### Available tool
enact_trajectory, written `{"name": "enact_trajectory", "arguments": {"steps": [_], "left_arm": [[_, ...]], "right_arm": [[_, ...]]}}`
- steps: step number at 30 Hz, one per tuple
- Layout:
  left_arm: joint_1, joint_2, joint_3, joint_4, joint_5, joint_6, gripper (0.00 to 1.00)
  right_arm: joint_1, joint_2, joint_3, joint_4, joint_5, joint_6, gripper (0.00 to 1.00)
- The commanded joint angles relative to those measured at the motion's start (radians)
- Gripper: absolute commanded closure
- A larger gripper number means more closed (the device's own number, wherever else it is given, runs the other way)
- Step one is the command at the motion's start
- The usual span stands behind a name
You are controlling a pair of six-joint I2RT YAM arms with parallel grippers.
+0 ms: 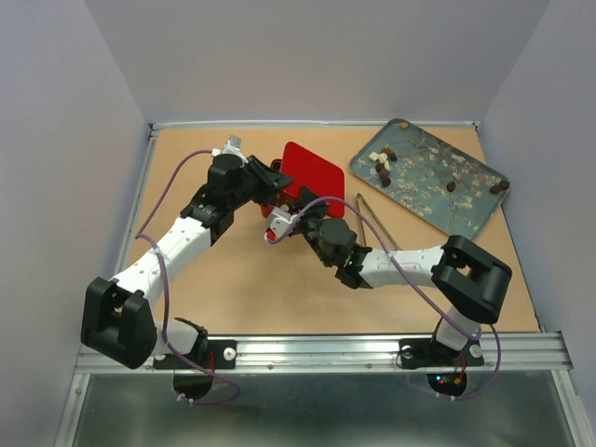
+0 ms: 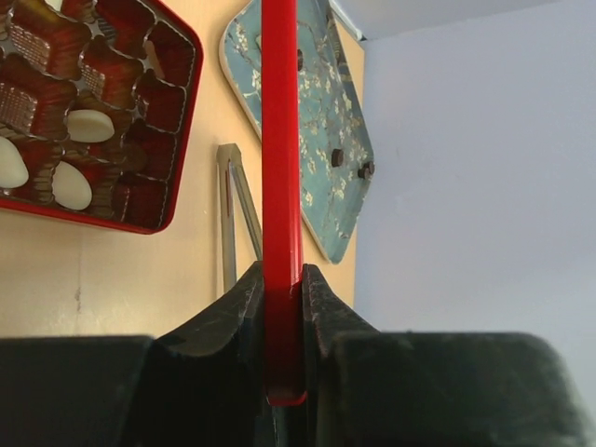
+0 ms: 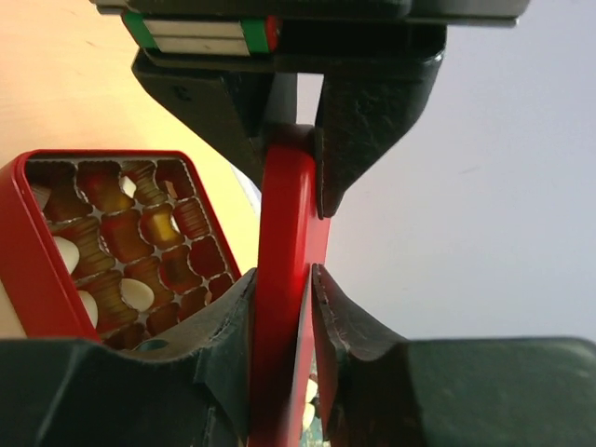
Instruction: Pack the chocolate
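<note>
A flat red lid (image 1: 312, 172) is held on edge between both grippers. My left gripper (image 2: 281, 279) is shut on one edge of the lid (image 2: 279, 140). My right gripper (image 3: 284, 279) is shut on the lid close beside the left one; the left gripper (image 3: 298, 140) shows just beyond it. The red gridded box (image 2: 140, 140) lies open below, with a few cream chocolate pieces (image 2: 90, 125) in its cells; it also shows in the right wrist view (image 3: 19, 233). More chocolate pieces (image 1: 382, 160) lie on the blue floral tray (image 1: 438, 200).
Metal tongs (image 1: 372, 219) lie on the table between the box and the tray, and also show in the left wrist view (image 2: 233, 214). A few dark pieces (image 1: 452, 184) sit toward the tray's right end. Grey walls enclose the table.
</note>
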Motion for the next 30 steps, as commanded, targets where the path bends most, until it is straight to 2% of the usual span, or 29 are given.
{"name": "enact_trajectory", "arguments": {"steps": [1,3,7,9,20,30], "left_arm": [[0.000,-0.017,-0.031,0.024,0.023,0.028,0.86],[0.003,-0.016,-0.039,0.030,0.028,0.022,0.90],[0.012,-0.007,-0.077,0.067,0.042,0.009,1.00],[0.018,-0.001,-0.095,0.096,0.040,-0.004,1.00],[0.112,0.021,-0.203,0.305,0.013,-0.033,1.00],[0.159,0.117,-0.203,0.426,0.060,-0.024,1.00]], "right_arm": [[0.009,0.009,-0.013,0.173,0.051,-0.039,0.66],[0.009,0.019,-0.021,0.177,0.068,-0.037,0.63],[0.014,0.035,-0.044,0.186,0.102,-0.020,0.40],[0.016,0.035,-0.062,0.188,0.116,0.004,0.36],[0.028,0.003,-0.183,0.189,0.168,0.109,0.30],[0.032,0.015,-0.220,0.189,0.202,0.182,0.30]]}}
